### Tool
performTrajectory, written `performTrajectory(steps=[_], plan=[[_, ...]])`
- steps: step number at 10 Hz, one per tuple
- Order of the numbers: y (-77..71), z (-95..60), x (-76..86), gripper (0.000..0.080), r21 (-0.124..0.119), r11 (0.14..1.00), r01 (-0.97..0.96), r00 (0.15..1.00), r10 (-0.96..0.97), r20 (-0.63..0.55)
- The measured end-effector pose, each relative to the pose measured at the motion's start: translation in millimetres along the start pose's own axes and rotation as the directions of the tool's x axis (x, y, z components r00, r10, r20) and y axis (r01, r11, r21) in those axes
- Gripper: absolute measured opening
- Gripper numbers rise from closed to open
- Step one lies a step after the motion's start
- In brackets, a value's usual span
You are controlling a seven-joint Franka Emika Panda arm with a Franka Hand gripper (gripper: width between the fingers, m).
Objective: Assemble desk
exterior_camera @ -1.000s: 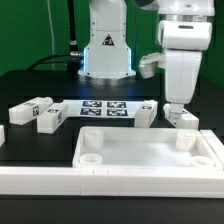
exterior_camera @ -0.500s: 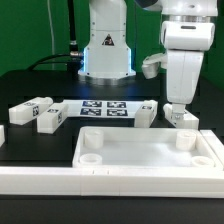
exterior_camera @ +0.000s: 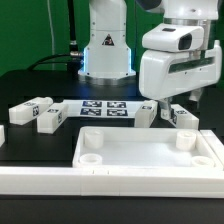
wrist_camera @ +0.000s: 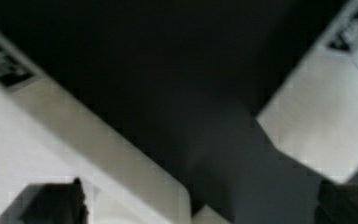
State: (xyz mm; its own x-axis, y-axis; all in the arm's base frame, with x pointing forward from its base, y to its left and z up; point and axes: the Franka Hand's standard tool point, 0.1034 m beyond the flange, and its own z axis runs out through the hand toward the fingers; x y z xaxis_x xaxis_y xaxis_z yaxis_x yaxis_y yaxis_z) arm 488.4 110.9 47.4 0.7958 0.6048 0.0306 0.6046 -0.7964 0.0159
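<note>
Desk slab lying flat on the black table, near the front of the exterior view. Its long axis runs from that view's left to its right, its raised rim faces up, and its near long edge lies along the border rail. One leg lies just beyond the slab's far right corner. A second leg lies beside the marker board, and further legs lie at the left. The gripper hangs above the first leg with its fingers spread wide and apparently nothing between them. The wrist view is blurred: two dark fingers and tagged white pieces show, but which pieces cannot be told.
</note>
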Motion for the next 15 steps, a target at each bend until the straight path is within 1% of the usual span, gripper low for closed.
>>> performTrajectory(steps=[3, 4, 5, 7, 8, 11, 12, 13, 14, 15], plan=[[-0.4, 0.2, 0.1, 0.0649, 0.02, 0.984, -0.177, 0.984, 0.177, -0.002], [-2.1, 0.4, 0.3, 0.0649, 0.027, 0.964, -0.264, 0.965, 0.264, 0.0], [-8.5, 1.8, -1.6, 0.0649, 0.036, 0.917, -0.398, 0.918, 0.397, 0.011], [-21.5, 2.9, 0.7, 0.0649, 0.044, 0.835, -0.549, 0.836, 0.548, 0.025], [-22.5, 3.2, 1.2, 0.0649, 0.046, 0.833, -0.551, 0.834, 0.551, 0.026], [-23.4, 4.0, -1.1, 0.0649, 0.041, 0.838, -0.545, 0.838, 0.542, 0.061], [-27.6, 5.8, -6.0, 0.0649, 0.038, 0.863, -0.505, 0.858, 0.496, 0.129], [-26.6, 6.1, -4.8, 0.0649, 0.041, 0.881, -0.471, 0.869, 0.456, 0.192], [-24.7, 7.4, -2.7, 0.0649, 0.044, 0.887, -0.459, 0.869, 0.437, 0.233], [-25.2, 9.0, -4.4, 0.0649, 0.048, 0.894, -0.445, 0.857, 0.41, 0.314]])
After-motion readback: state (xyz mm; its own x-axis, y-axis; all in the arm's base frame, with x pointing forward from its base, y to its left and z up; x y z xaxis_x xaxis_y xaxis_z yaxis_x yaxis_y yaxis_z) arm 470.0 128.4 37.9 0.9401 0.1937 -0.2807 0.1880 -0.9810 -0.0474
